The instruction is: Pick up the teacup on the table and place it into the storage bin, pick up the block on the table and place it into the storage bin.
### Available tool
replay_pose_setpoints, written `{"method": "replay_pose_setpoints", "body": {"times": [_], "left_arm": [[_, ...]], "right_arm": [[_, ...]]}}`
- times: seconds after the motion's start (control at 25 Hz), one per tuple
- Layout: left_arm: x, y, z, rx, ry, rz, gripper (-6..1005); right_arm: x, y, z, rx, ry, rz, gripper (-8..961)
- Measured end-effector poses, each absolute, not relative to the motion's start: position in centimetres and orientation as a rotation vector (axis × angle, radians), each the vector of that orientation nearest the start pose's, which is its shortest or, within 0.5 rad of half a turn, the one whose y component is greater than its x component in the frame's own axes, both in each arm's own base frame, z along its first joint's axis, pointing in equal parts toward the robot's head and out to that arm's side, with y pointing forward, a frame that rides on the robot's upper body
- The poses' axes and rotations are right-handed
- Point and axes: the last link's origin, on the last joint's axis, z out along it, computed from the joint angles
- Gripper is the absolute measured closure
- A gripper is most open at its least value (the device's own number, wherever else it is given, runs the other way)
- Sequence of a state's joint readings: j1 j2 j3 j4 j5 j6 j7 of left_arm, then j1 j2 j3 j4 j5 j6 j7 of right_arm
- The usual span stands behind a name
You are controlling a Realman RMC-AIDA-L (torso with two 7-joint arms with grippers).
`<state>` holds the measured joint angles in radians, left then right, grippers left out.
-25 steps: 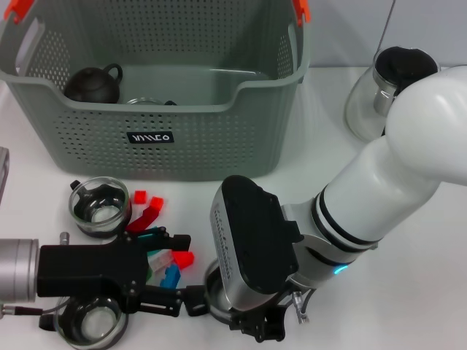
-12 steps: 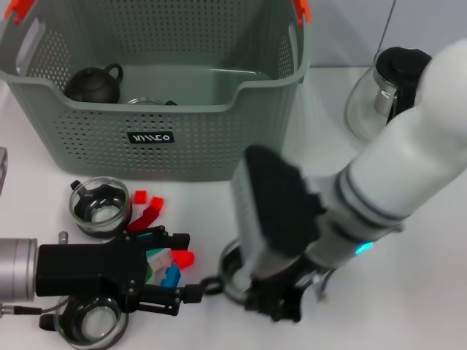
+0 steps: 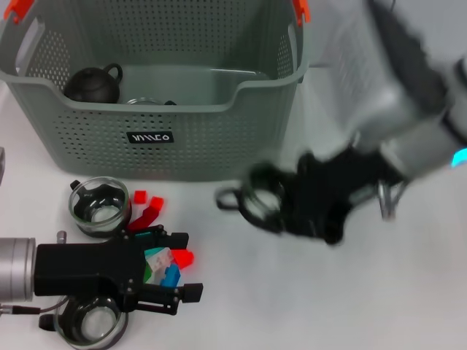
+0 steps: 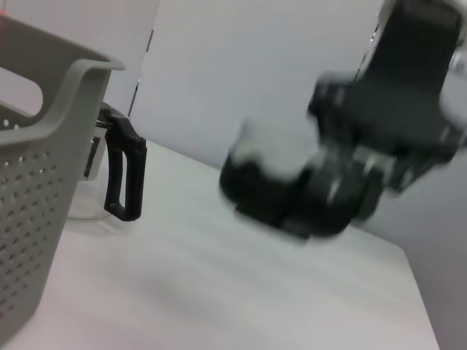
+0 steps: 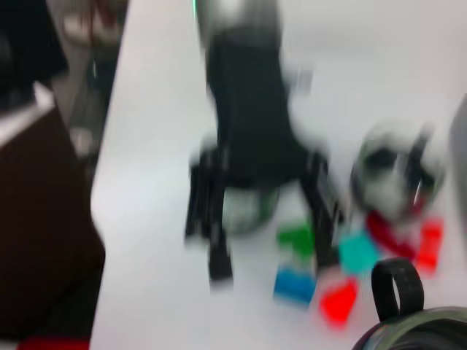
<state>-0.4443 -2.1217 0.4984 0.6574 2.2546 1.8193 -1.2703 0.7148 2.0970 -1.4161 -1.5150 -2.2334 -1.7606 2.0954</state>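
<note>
Your right claw (image 3: 292, 200) is closed on a small clear glass teacup with a dark loop handle (image 3: 257, 198), carrying it in the air above the white worktop (image 3: 255, 292), just near of the front wall of the large grey-green perforated plastic storage bin (image 3: 190, 138). You are in the carry step for the teacup: it sits at the left tip of the claw, its handle pointing left, still outside the bin and lower than the rim. The next move, as I judge it, calls for you to lift it higher than the front rim, carry it farther away over the opening, and let go clear of the dark brown clay teapot (image 3: 93, 83) lying at the bin's far-left floor. Your left claw (image 3: 171, 275) hangs low at the near left with its fingers spread apart, holding nothing, right over the scatter of small red, blue and green plastic blocks (image 3: 169, 264); the block step is not yet done. Two more glass cups stay on the worktop: one (image 3: 99, 208) just far of that claw's body, one (image 3: 89, 324) at the near edge. The right wrist view shows the teacup's handle (image 5: 397, 288) close up.
</note>
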Motion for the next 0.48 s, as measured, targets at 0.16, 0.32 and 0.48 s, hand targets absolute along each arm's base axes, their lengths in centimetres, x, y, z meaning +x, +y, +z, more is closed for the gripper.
{"method": "replay_pose_setpoints", "body": {"times": [0.16,0.32,0.48], "left_arm": [[-28.7,26.3,-1.1,-2.884,-0.676,-0.759,52],[-28.6,26.3,-1.1,-2.885,-0.673,-0.770,51],[-28.5,26.3,-1.1,-2.887,-0.670,-0.774,51]], "right_arm": [[3.7,33.4,1.8,-3.077,-0.125,0.028,900],[0.5,35.8,2.9,-2.934,-0.114,0.251,899],[-1.6,39.1,2.7,-2.776,0.023,0.393,895]]}}
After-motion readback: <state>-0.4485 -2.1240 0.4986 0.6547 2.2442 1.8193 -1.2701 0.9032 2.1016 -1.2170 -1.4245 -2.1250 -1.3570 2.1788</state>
